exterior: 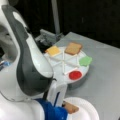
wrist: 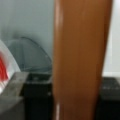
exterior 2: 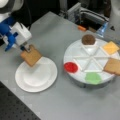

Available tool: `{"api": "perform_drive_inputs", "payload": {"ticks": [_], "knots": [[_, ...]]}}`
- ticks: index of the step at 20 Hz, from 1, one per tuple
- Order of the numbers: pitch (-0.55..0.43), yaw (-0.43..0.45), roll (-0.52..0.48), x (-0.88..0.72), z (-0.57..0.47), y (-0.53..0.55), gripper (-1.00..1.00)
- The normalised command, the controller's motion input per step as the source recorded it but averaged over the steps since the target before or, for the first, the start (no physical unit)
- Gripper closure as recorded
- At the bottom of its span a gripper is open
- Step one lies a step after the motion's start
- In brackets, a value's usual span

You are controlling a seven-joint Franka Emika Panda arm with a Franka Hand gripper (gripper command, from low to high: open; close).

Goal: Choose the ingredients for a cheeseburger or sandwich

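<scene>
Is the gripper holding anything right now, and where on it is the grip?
Yes. The gripper holds a tan bread slice by its upper-left edge, tilted over the edge of the white plate.

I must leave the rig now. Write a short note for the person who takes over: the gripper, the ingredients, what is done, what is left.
Gripper: shut on a tan bread slice, held tilted at the far edge of the white plate; the slice fills the wrist view.
Divided tray: brown patty, yellow cheese, second bread slice, green piece and red disc, each on the tray's rim.
Done: one bread slice picked from the tray.
Left: nothing lies on the plate yet; no stack is built.
</scene>
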Motion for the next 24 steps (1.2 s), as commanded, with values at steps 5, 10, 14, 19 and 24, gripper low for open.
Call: {"api": "perform_drive_inputs", "payload": {"ticks": [5,10,14,19,24], "knots": [[0.057,0.039,-0.117,0.20,-0.18,0.00,1.00],[0.025,0.078,-0.091,0.20,-0.23,-0.10,1.00],[-0.007,0.116,-0.076,0.16,-0.17,-0.12,1.00],[-0.036,0.118,-0.044,0.11,-0.10,-0.09,1.00],[-0.082,0.121,-0.013,0.10,-0.11,-0.09,1.00]]}}
